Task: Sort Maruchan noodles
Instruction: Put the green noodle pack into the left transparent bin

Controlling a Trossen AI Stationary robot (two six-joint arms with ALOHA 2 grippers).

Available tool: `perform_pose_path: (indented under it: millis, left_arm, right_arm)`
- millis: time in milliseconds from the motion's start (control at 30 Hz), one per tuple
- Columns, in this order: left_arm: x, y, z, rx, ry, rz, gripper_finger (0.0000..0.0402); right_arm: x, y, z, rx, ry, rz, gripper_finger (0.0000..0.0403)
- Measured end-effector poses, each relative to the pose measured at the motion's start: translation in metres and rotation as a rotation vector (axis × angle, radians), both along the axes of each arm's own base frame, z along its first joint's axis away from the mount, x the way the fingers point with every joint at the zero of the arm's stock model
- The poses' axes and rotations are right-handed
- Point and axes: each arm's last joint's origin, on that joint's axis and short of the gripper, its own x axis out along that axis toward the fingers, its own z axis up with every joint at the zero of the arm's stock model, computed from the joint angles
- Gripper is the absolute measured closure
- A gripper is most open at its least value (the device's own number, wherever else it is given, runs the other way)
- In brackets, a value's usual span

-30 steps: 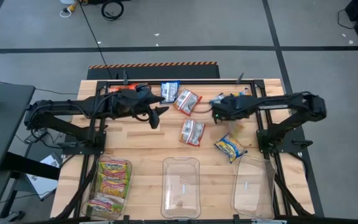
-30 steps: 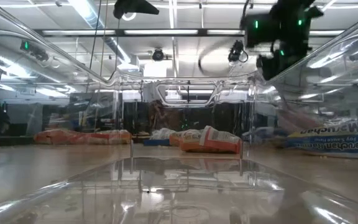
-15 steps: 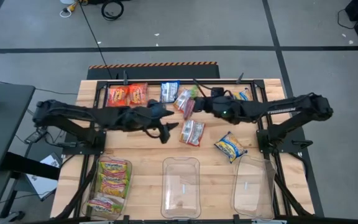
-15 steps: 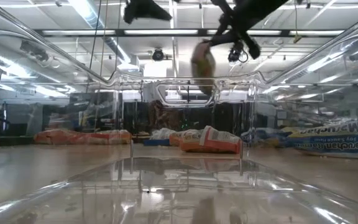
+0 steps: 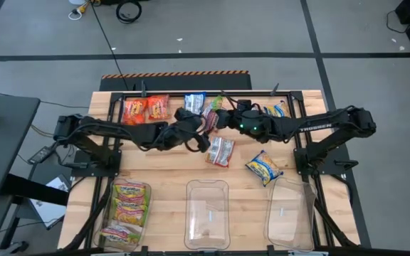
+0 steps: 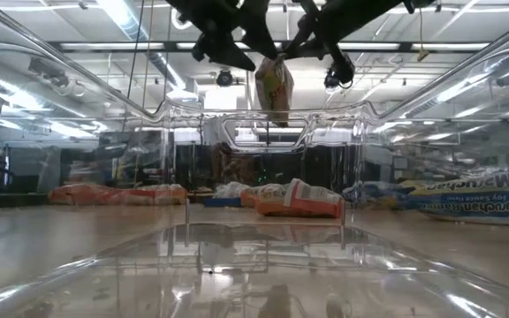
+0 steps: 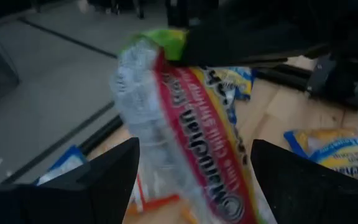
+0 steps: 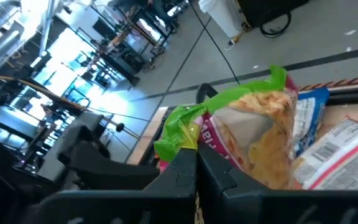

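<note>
Midair, our right tool pinched the green-yellow packet, hanging long-axis down between the left tool's spread fingers, above the counter.

left hand | opened, now astride lifted packet | right hand raised it

Both arms reach inward over the far half of the table and meet near its middle. The right gripper is raised above the surface, its fingers pressed together on the green top edge of a noodle packet, which hangs below them. The left gripper sits just beside it, facing the packet with its fingers spread wide on either side of it and not touching. Both forearms lie nearly level, elbows out toward the table's sides.
</note>
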Motion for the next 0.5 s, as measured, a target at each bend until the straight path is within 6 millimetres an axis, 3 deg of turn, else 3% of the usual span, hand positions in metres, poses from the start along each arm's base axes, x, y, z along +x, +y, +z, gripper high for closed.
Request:
perform_pose_path:
  millis: [200,500]
  left_arm:
    - [0.018,0.019,-0.008,0.03,-0.065,-0.007,0.0092]
    - [0.016,0.043,-0.007,0.062,-0.051,0.011,0.0092]
  right_arm:
    - [0.0,-0.001,0.001,-0.011,-0.009,-0.03,0.0398]
    - [-0.005,0.001,0.007,-0.034,-0.013,-0.036,0.0398]
